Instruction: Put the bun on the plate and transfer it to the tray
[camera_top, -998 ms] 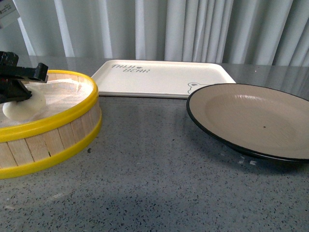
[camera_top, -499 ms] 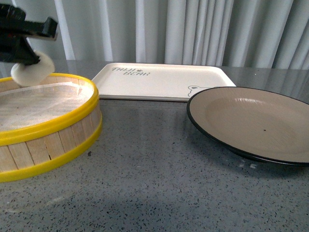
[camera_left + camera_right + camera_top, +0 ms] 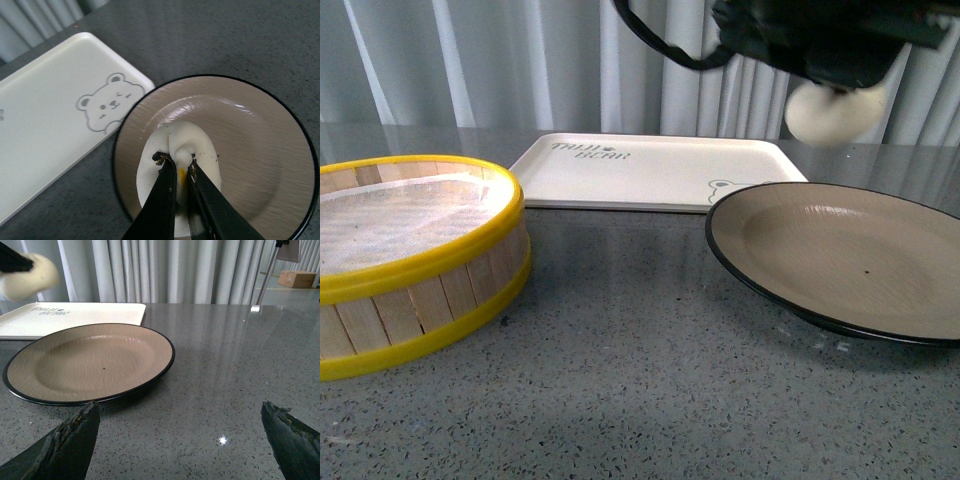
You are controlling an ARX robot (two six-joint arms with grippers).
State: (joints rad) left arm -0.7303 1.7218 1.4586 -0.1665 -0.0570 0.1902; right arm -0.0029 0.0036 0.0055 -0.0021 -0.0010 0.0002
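**Stage shown: bun in transit, first step unfinished.** My left gripper [image 3: 176, 162] hangs over the plate [image 3: 260, 150]. Its jaws are clenched on the pleated crown of the bun [image 3: 202, 150], which is in the air and touches nothing else. The steamer basket [image 3: 420, 260], at the left of the table [image 3: 640, 390], shows only its white liner. The plate is bare, and the tray [image 3: 650, 170] behind it carries nothing. My right gripper [image 3: 180, 412] sits low near the plate's edge, jaws spread wide and holding nothing.

**Progress, as I judge it.** The bun is out of the basket and has reached the plate. What is left is to lower and release it there, then move the loaded plate onto the tray.

**What each view adds.**
- **Left wrist view:** only this view shows the grip itself, two thin tips pinching beside the yellow-orange dot. The bun is framed against the plate's well, and the tray's bear drawing lies just beside the rim.
- **Front view:** this view gives the height, with the bun clear above the plate's far rim. It also shows the basket, which neither wrist view includes.
- **Right wrist view:** only this view shows my released right jaws. The bun is a blur at one corner there.
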